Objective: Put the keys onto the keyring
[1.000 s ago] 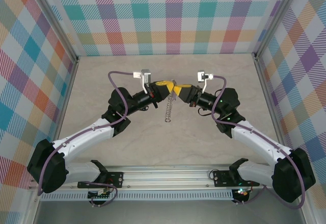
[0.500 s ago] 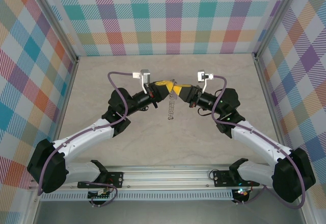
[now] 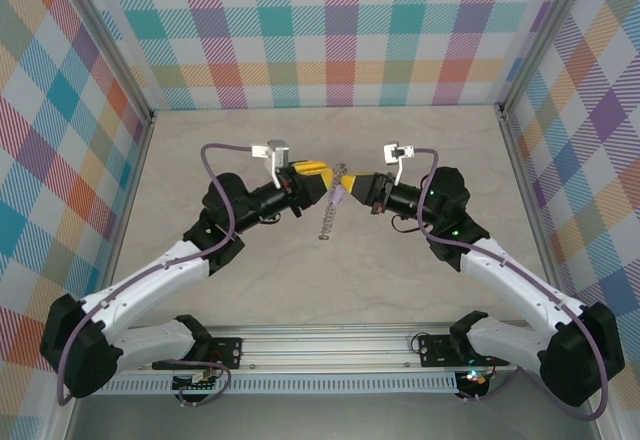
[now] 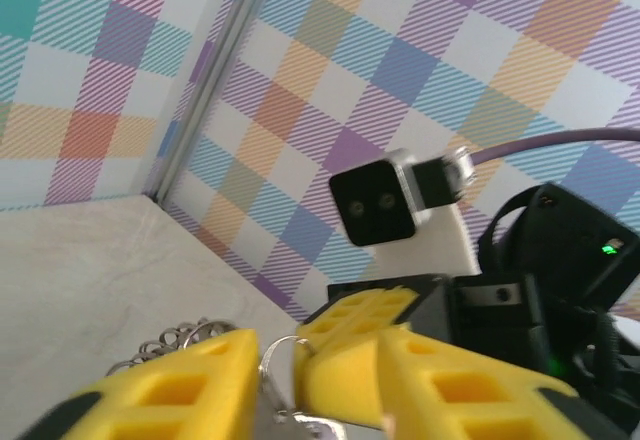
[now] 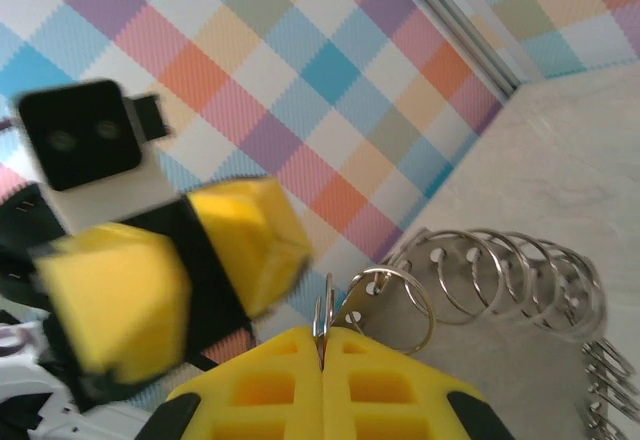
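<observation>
The left gripper (image 3: 326,176) is just starting to draw back toward 9 o'clock with jaws parted, so the keyring (image 3: 325,222), the lilac-tagged keys (image 3: 338,200) at its 12 o'clock end, is left pinched in the right gripper (image 3: 346,182)'s closed jaws, suggesting the key is threaded.

My bench is a pale, marbled beige tabletop (image 3: 250,280). Walls of pastel plaid (image 3: 330,30) close it in on three sides, with bare aluminium posts (image 3: 118,50) at the far corners and a slotted metal rail (image 3: 330,342) along the near edge.
</observation>
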Robot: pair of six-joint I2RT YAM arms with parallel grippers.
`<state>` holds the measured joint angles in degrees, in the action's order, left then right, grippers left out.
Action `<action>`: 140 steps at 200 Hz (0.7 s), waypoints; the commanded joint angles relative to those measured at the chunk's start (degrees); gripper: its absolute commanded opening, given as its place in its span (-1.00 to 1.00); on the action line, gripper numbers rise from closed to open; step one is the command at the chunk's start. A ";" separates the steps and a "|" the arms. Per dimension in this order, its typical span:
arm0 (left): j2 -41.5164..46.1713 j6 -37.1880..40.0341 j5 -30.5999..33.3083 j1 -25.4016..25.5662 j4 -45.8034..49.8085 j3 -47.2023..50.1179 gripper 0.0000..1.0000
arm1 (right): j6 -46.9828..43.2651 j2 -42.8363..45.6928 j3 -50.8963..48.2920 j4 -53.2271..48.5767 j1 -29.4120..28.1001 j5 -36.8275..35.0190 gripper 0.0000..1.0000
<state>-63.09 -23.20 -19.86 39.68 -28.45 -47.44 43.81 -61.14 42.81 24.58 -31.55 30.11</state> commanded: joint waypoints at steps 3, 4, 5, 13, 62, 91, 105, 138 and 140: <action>3.65 4.79 -0.88 -1.72 9.46 -4.26 -0.08 | -6.63 1.99 4.08 -9.94 0.85 2.97 -1.00; 3.75 4.94 -0.97 -1.81 9.81 -4.43 -0.07 | -6.77 1.99 4.15 -10.27 0.91 3.13 -1.00; 3.80 5.11 -1.06 -1.89 10.16 -4.55 -0.06 | -6.96 1.99 4.27 -10.75 0.94 3.25 -1.00; 4.30 6.30 -1.75 -2.55 12.90 -5.48 -0.01 | -8.87 2.08 5.14 -13.70 1.18 4.04 -1.00; 3.20 11.22 -9.96 -6.77 23.83 -10.47 0.19 | -16.26 1.06 8.25 -22.78 4.88 12.43 -1.00; 0.31 13.71 -15.06 -8.81 28.78 -13.44 0.21 | -18.22 0.34 8.35 -22.77 7.67 19.32 -1.00; -1.49 14.60 -17.90 -9.42 30.79 -15.11 0.21 | -18.19 -0.32 8.43 -21.97 8.51 22.48 -1.00; -6.78 17.16 -25.15 -9.88 36.23 -20.24 0.09 | -17.91 -2.52 9.62 -20.74 8.78 28.73 -1.00; -7.18 17.25 -25.71 -9.82 36.61 -20.63 0.08 | -17.89 -2.56 9.65 -20.65 8.76 28.96 -1.00</action>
<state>-67.59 -9.32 -37.21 30.44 2.55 -63.42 27.55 -62.61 49.41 1.87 -22.92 50.94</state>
